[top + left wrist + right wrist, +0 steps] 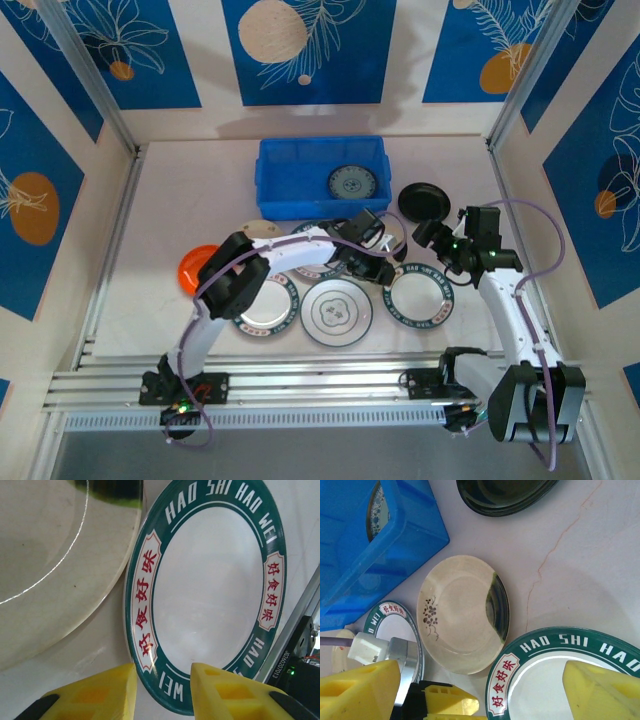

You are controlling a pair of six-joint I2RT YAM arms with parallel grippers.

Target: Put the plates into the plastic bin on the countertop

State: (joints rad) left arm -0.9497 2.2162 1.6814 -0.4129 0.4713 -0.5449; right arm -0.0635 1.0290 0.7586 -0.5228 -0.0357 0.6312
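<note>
Plates (338,311): one patterned plate (352,183) lying in the bin (290,160); the rest loose on the countertop (170,190) in front of it, several touching or overlapping.
Probable target: green-rimmed plate (210,595) lettered HAO SHI HAO WEI, flat on the countertop, touching or all but touching a cream plate (50,555).
Left gripper (162,690): narrow gap, nothing clamped as far as can be seen — near rim of the green-rimmed plate showing in the gap; contact impossible to tell.
Right gripper (481,666): spread wide, empty, hovering above the same green-rimmed plate.
Risk, slip: thin glossy rim lying flat, little to bite on — likely to skid away or pop free under a shallow pinch.
Risk, neighbour: cream plate hard by the rim; a sideways nudge apt to shove it or ride up on it.
Risk, arms: both grippers close over one plate, the left one visible low in the right wrist view; collision likely if both go in together.
Risk, carry: plate held by one edge prone to droop and swing; could clip the bin wall or land hard on the patterned plate inside.
</note>
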